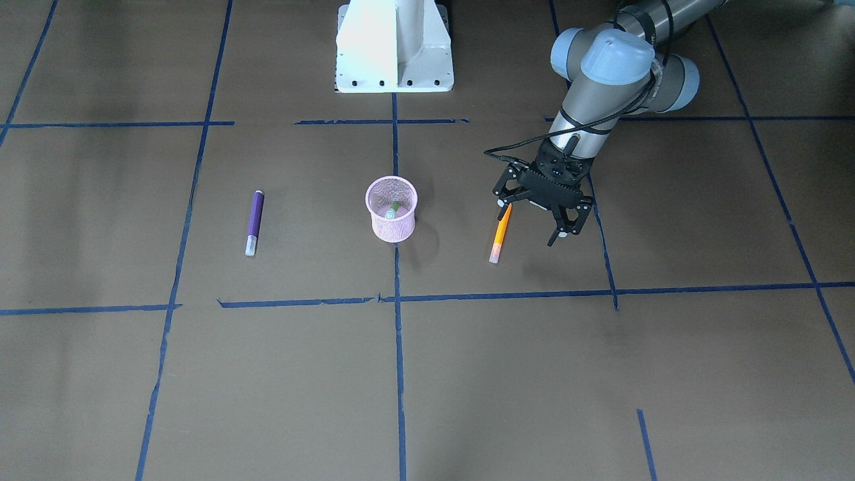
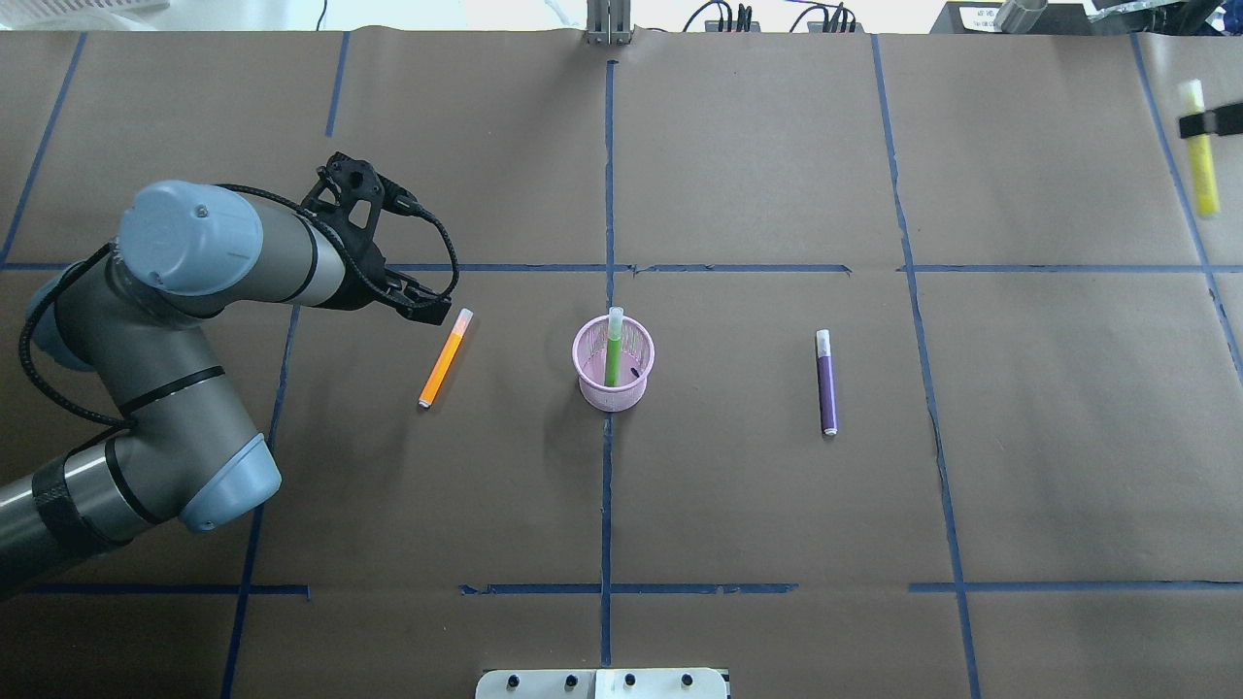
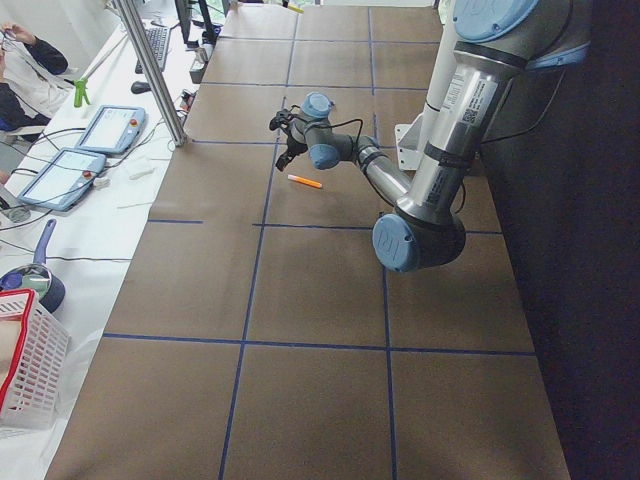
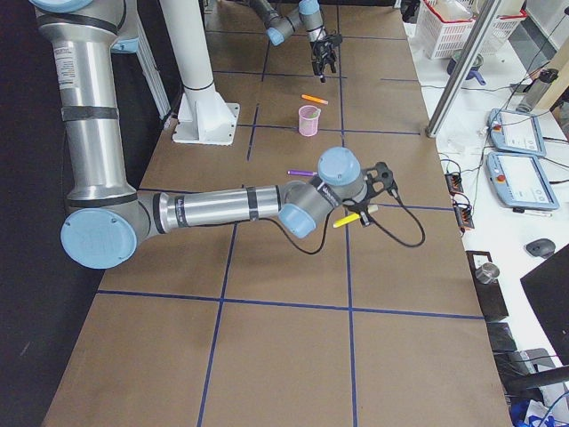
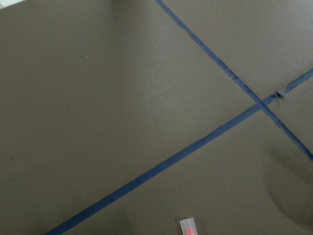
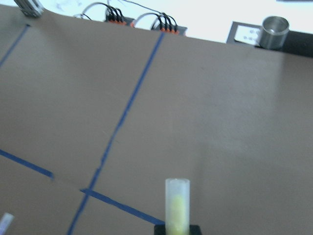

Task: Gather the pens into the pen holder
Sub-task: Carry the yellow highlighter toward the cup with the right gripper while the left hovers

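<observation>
Holds left gripper [image 1: 529, 227] wide beside orange pen [image 1: 500, 234] near pen holder [image 2: 612, 386] and clamps yellow pen [image 2: 1204, 183] in right gripper [image 2: 1210, 124] near table's [image 2: 1020, 437] far right corner.

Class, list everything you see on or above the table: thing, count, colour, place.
Cup: one, pink mesh, table centre.
Green pen: one, green, standing in the cup.
Orange pen: one, orange, lying flat on the robot's left of the cup.
Purple pen: one, purple, lying flat on the robot's right of the cup.
Yellow pen: one, yellow, held at the far right.
Table: one, brown, blue tape lines.
Base: one, white, robot's edge.
Left gripper: one, black, open, near the orange pen.
Right gripper: one, black, shut on the yellow pen.
</observation>
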